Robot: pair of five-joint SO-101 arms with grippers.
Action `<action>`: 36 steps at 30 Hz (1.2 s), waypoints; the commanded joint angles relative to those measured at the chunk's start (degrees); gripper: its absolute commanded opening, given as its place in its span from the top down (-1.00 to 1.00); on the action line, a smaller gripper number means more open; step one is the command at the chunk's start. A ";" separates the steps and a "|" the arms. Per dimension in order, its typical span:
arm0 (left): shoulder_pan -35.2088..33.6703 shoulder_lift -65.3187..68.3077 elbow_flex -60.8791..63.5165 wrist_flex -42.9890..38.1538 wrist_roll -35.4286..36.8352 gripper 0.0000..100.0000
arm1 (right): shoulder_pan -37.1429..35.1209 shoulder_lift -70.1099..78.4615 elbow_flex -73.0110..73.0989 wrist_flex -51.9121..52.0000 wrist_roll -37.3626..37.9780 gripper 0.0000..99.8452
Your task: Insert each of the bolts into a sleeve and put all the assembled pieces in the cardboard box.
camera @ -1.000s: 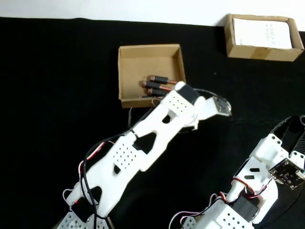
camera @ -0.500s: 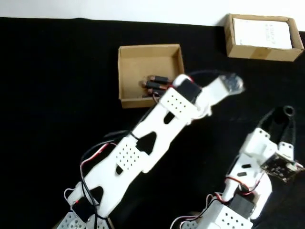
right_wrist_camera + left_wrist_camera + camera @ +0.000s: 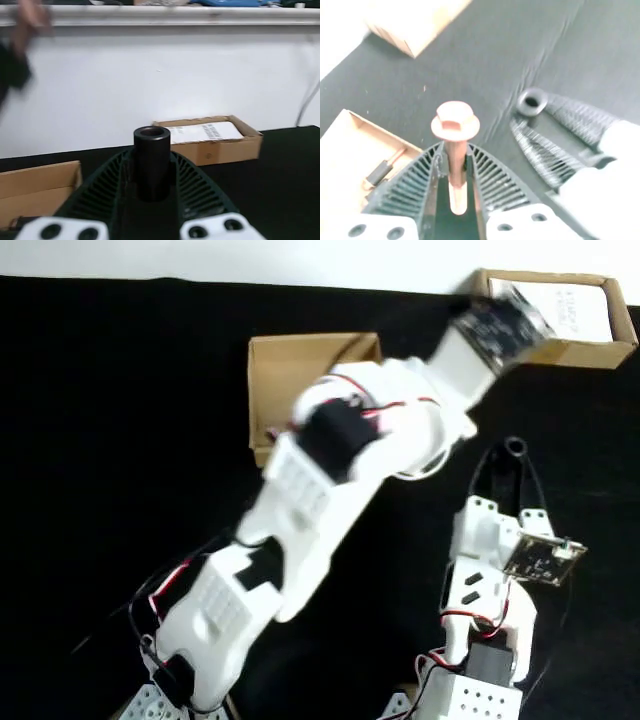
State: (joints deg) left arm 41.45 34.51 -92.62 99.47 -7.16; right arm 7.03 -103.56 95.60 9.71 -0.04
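My left gripper (image 3: 455, 150) is shut on a copper bolt (image 3: 455, 122), hex head pointing away from the wrist. In the high view the left arm (image 3: 340, 460) is raised over the cardboard box (image 3: 300, 350), its wrist near the far right box. My right gripper (image 3: 151, 161) is shut on a black sleeve (image 3: 151, 142), held upright with its open end up. The sleeve (image 3: 515, 447) sits at the tip of the right gripper (image 3: 513, 457), right of the left arm. From the left wrist, the sleeve's mouth (image 3: 532, 99) lies to the right of the bolt head. An assembled piece (image 3: 382, 169) lies in the box.
A second cardboard box (image 3: 545, 345) holding white paper stands at the far right corner, also visible as the paper box (image 3: 210, 137) from the right wrist. Black cloth (image 3: 120, 420) covers the table, with open room on the left. A white wall rises behind the table.
The left arm has lifted and swung toward the far right, now covering most of the cardboard box. The right arm has moved left and turned its sleeve toward the left gripper.
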 commanded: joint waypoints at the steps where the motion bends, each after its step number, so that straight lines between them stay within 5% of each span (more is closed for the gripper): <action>1: 0.13 -9.71 -2.51 0.18 7.03 0.98 | -2.68 -0.66 6.73 0.04 -0.18 0.99; 15: -3.30 -31.87 1.54 1.85 8.53 0.98 | -10.95 -0.66 4.00 7.96 -0.26 0.99; 26: -3.12 -58.86 36.53 1.41 8.35 0.98 | -11.56 -0.66 4.44 8.04 0.00 0.99; 36: -7.69 -63.60 63.16 -8.70 8.35 0.98 | -12.18 -0.66 4.44 8.04 0.00 0.99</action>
State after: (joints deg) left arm 36.26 -27.82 -35.65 96.57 0.84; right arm -4.75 -103.56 95.60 17.54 -0.04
